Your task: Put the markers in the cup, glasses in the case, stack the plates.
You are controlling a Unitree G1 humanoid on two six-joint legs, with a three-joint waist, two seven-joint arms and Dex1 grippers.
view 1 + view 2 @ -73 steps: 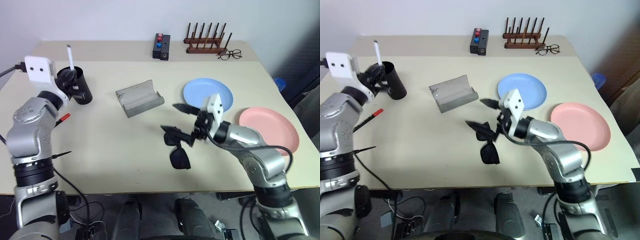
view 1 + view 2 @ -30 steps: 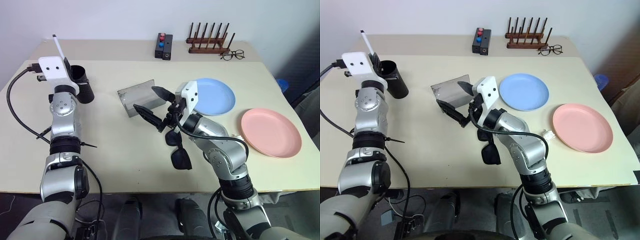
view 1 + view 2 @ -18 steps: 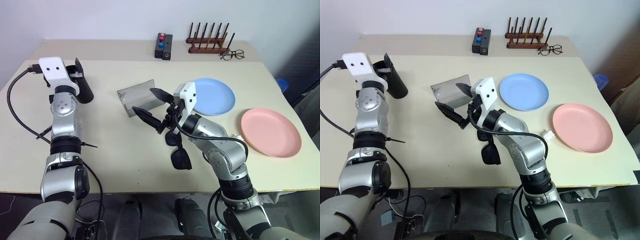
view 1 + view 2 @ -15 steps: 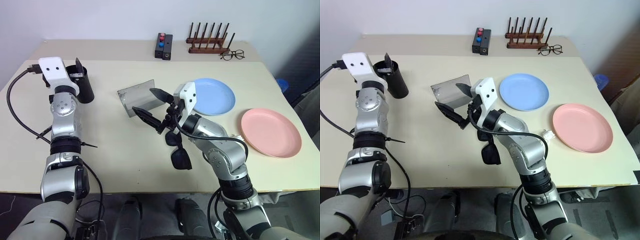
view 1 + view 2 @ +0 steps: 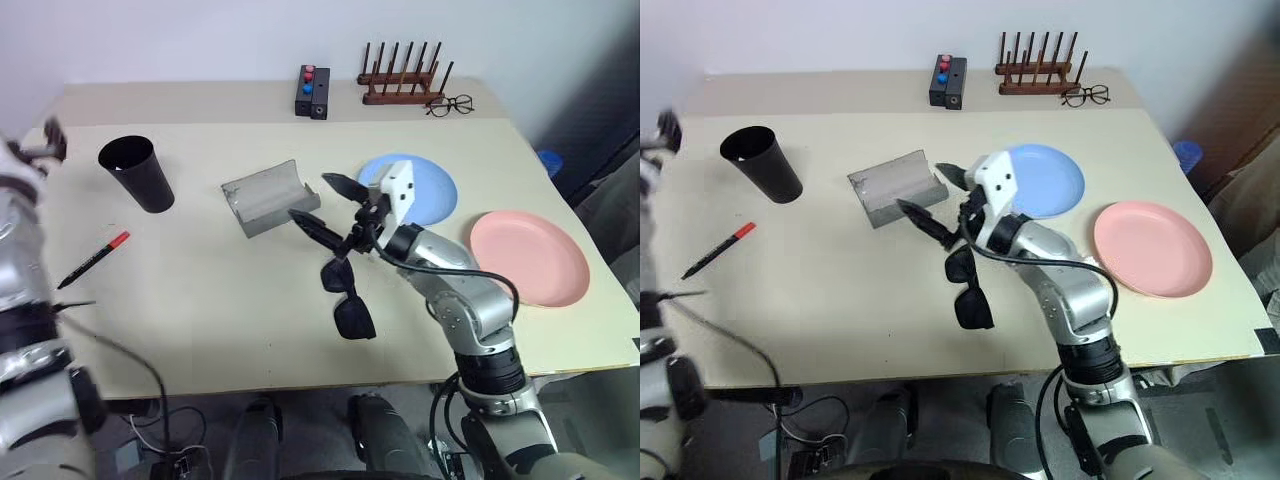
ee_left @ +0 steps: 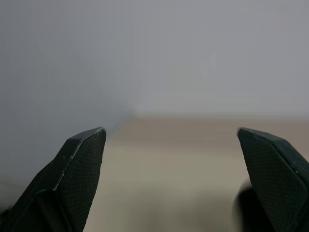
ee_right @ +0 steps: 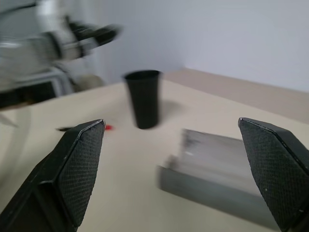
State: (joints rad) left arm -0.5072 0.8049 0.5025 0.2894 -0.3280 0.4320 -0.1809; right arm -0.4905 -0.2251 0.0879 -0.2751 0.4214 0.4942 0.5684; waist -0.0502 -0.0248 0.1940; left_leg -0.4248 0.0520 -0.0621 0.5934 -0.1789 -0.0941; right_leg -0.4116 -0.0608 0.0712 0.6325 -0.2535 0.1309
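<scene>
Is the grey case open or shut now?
Open. The case lies on the table with its lid swung back, its hollow inside facing up, and nothing in it.

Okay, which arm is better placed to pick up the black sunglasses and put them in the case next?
Right. The right claw hangs open just above the sunglasses, beside the open case. The left claw is at the table's far left edge.

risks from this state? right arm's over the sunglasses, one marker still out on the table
1. The right gripper, open, hovers between the grey case and the sunglasses; a low reach may nudge the open case away.
2. The sunglasses lie unfolded, so they may not fit until folded.
3. The red-capped marker lies beside the black cup; a sweep could tip the cup.
</scene>
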